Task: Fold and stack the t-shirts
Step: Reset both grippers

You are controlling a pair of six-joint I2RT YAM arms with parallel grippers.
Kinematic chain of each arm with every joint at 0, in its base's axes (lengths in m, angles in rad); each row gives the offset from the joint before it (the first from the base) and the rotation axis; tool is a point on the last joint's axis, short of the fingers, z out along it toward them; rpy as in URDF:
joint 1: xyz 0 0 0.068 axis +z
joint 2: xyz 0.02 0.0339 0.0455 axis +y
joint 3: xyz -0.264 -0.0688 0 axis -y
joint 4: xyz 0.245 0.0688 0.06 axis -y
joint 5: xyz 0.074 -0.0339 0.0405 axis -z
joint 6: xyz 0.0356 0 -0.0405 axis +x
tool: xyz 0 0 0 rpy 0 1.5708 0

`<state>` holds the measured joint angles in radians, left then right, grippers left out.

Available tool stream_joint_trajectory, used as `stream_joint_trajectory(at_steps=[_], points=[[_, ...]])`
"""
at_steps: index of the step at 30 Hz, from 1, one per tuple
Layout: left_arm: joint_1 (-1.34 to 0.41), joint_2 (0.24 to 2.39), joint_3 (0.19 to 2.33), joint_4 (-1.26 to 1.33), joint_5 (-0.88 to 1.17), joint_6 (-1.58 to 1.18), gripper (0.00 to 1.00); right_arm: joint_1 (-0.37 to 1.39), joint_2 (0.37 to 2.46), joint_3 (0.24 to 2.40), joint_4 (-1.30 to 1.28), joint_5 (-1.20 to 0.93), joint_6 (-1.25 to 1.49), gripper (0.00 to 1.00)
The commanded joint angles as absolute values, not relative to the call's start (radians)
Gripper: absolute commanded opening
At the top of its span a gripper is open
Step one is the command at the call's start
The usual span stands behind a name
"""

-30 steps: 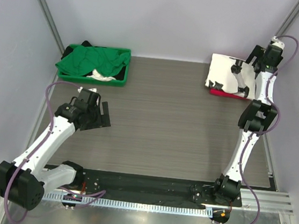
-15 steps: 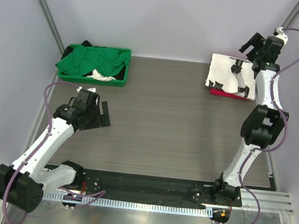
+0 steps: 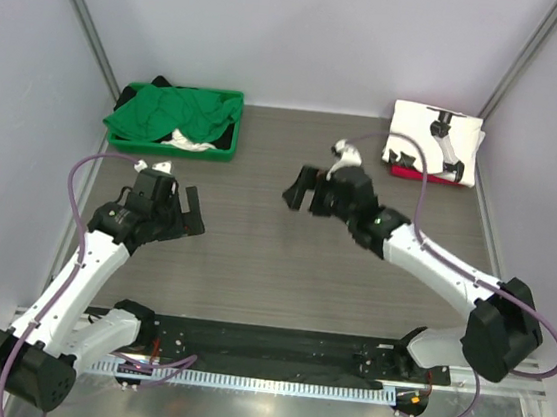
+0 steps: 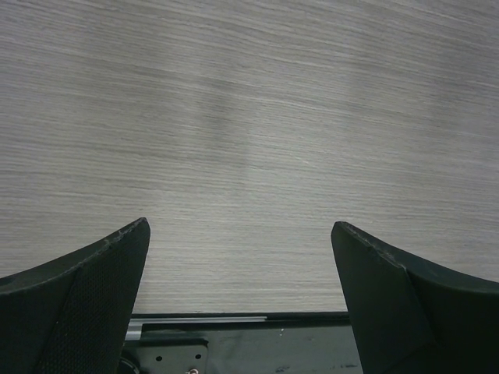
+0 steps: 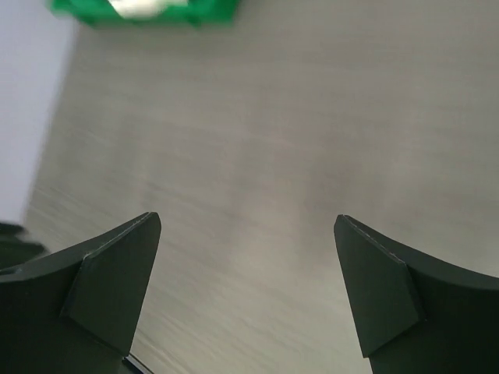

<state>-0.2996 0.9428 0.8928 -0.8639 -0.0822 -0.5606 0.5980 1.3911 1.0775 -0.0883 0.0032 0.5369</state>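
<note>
A folded white t-shirt with a dark print lies on a folded pink-red t-shirt at the table's far right. A crumpled green t-shirt fills the green bin at the far left, with white cloth and black cloth under it. My right gripper is open and empty over the table's middle; its wrist view shows bare tabletop. My left gripper is open and empty over the left side; its wrist view shows bare tabletop.
The green bin shows blurred at the top left of the right wrist view. A black base rail runs along the near edge. Grey walls close in the table at the back and both sides.
My right arm has swung from above the folded stack at the far right down and left to the table's middle. My left gripper has shifted only slightly.
</note>
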Motion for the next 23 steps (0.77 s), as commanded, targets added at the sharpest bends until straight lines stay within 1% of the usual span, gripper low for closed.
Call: stream_joint_trajectory(at_steps=[1,2,3,5,8,12,16,18,20,23], points=[[-0.299,0.917,0.89,-0.833,-0.109,-0.558,1.0,0.707,1.272,0.879,-0.048,0.277,0.618,1.0],[-0.299,0.913,0.89,-0.833,-0.109,-0.558,1.0,0.754,1.256,0.836,-0.048,0.291,0.642,1.0],[-0.299,0.911,0.89,-0.833,-0.112,-0.561,1.0,0.764,1.238,0.762,-0.051,0.291,0.716,1.0],[-0.299,0.9,0.89,-0.831,-0.114,-0.561,1.0,0.77,1.206,0.668,-0.041,0.247,0.764,1.0],[-0.299,0.891,0.888,-0.833,-0.124,-0.565,1.0,0.77,1.178,0.599,-0.034,0.223,0.77,1.0],[-0.299,0.89,0.888,-0.834,-0.129,-0.568,0.99,0.77,1.181,0.581,0.029,0.121,0.733,1.0],[-0.299,0.896,0.888,-0.838,-0.138,-0.572,1.0,0.772,1.245,0.618,0.006,0.129,0.729,1.0],[-0.299,0.897,0.888,-0.839,-0.14,-0.572,1.0,0.77,1.27,0.629,0.006,0.1,0.723,1.0],[-0.299,0.894,0.888,-0.839,-0.143,-0.574,1.0,0.77,1.275,0.629,0.028,0.066,0.698,1.0],[-0.299,0.891,0.888,-0.842,-0.152,-0.575,1.0,0.77,1.247,0.615,0.028,0.081,0.707,1.0]])
